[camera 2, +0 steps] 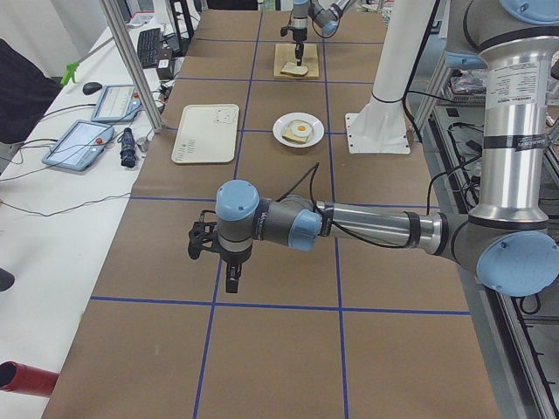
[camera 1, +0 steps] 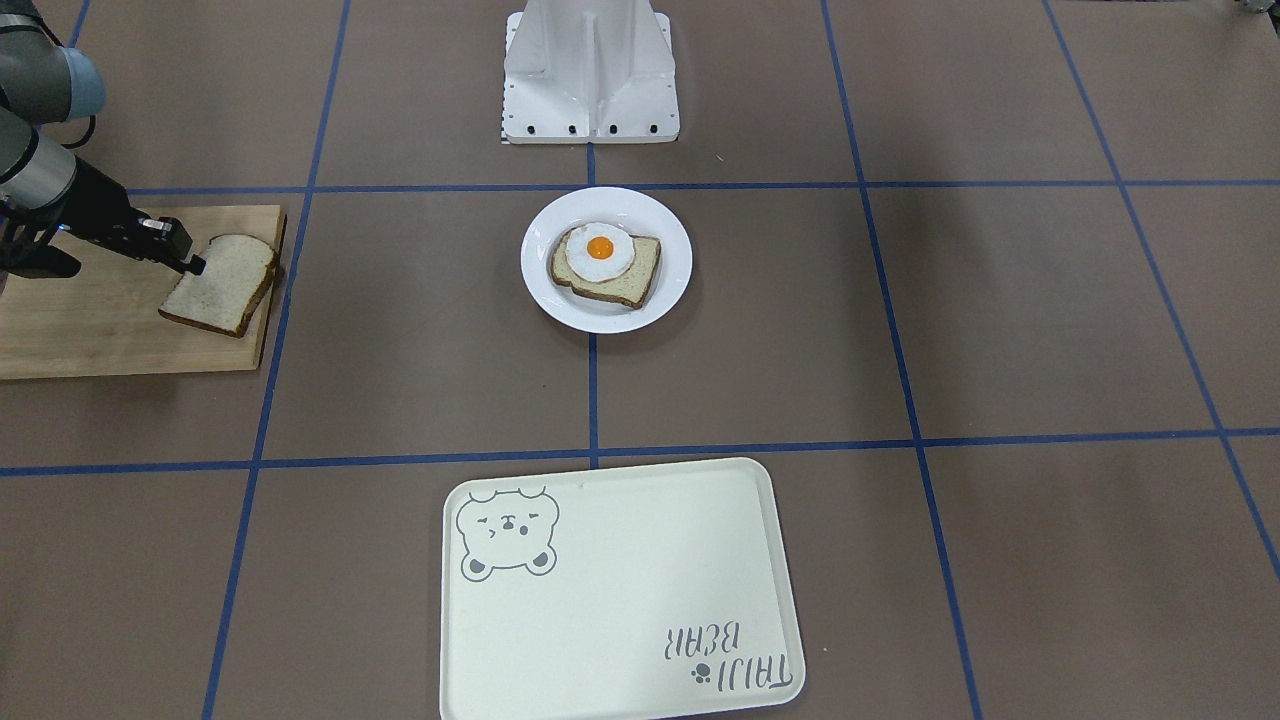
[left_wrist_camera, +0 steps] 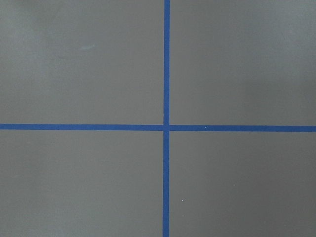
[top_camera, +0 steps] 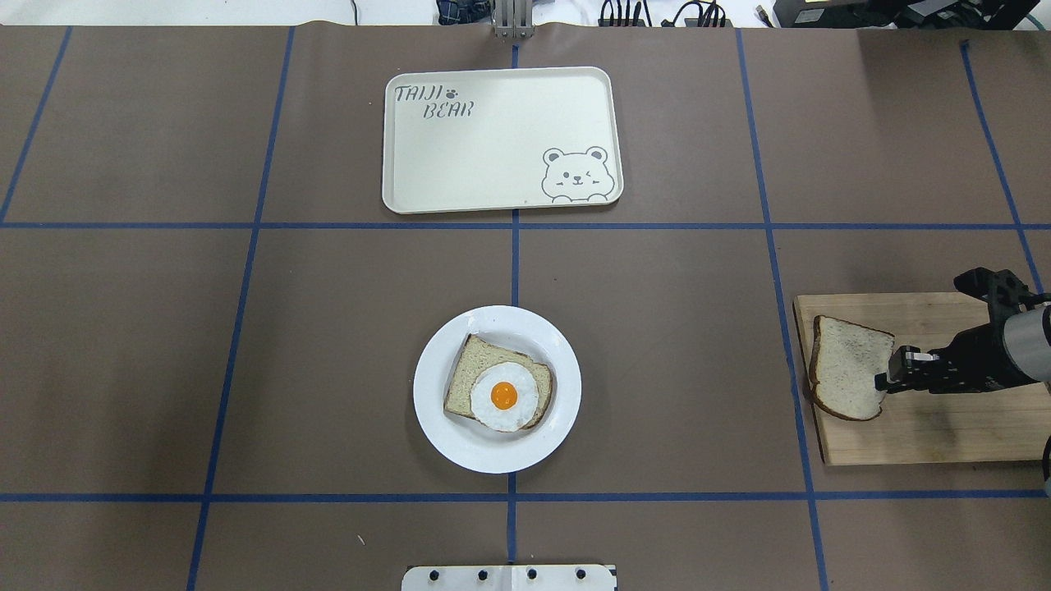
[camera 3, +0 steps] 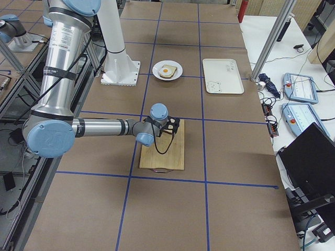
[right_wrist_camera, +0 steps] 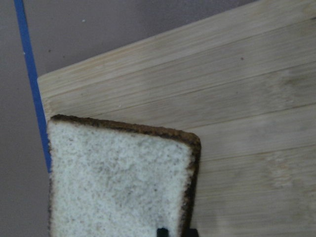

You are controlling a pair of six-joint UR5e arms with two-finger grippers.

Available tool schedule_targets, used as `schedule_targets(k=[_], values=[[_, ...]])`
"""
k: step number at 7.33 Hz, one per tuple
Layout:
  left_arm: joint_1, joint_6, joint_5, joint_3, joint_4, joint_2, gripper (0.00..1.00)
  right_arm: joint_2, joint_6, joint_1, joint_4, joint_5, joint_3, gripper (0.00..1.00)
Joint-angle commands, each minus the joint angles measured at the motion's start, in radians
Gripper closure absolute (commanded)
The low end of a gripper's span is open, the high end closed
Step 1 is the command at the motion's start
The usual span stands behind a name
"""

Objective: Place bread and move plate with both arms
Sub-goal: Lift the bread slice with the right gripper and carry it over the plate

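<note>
Overhead exterior view: right gripper pinches the bread by one edge over the board; the thin hold could let it slip or tear.

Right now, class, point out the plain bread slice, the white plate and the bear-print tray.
plain bread slice (top_camera: 850, 368), overhead view, middle of its crumb
white plate (top_camera: 493, 455), overhead view, bare near rim
bear-print tray (top_camera: 493, 139), overhead view, bare centre
</note>
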Motion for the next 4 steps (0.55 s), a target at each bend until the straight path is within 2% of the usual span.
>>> schedule_targets(k=[1,4], values=[[0.000,0.000,0.000,0.001,0.000,0.000,0.01,0.001,0.002,0.007,0.008,0.005,0.011,1.00],[0.000,0.000,0.000,0.002,0.000,-0.002,0.01,0.004,0.003,0.115,0.011,0.124,0.076,1.00]])
